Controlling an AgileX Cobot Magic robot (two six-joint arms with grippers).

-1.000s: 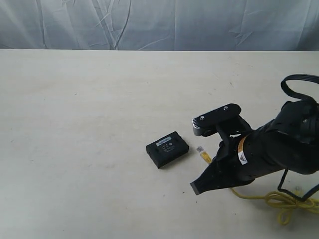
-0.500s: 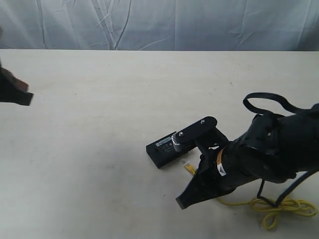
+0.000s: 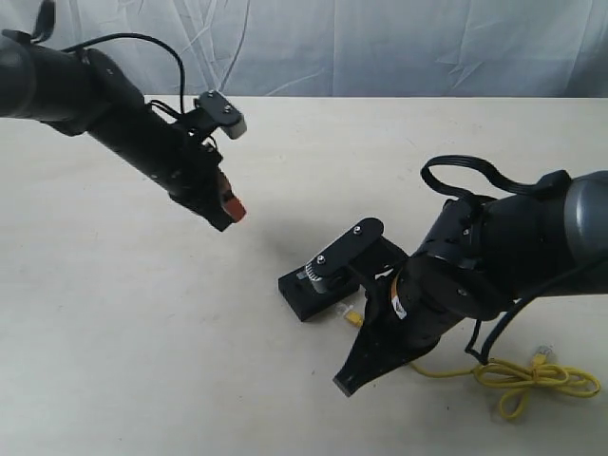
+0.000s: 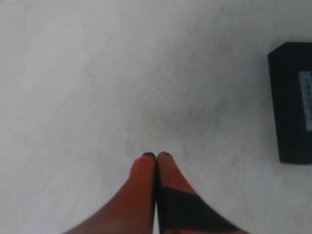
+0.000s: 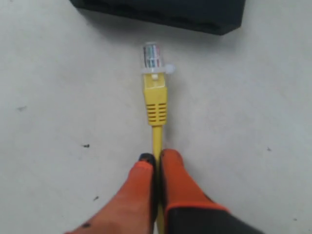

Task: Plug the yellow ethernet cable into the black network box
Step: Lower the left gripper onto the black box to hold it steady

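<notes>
While left gripper (image 3: 231, 211) hangs over the table (image 3: 114, 332), apart from the box (image 3: 294, 290), cable (image 3: 513, 375) bundle lies far right, left wrist, jaws closed on nothing, box nearby, right wrist, right gripper (image 5: 157, 158) pinches cable, plug (image 5: 154, 56) just short of box

Pale cream table (image 3: 142, 332) (lightly speckled), wrinkled grey-blue backdrop (image 3: 380, 47)

This looks like a robot lab or test bench. A bare pale table (image 3: 285, 161) stands before a wrinkled grey cloth (image 3: 380, 47). A black left arm (image 3: 104, 104) and right arm (image 3: 503, 256) reach over it, and only a box (image 4: 290, 136) and a cable (image 5: 155, 100) are on it.
</notes>
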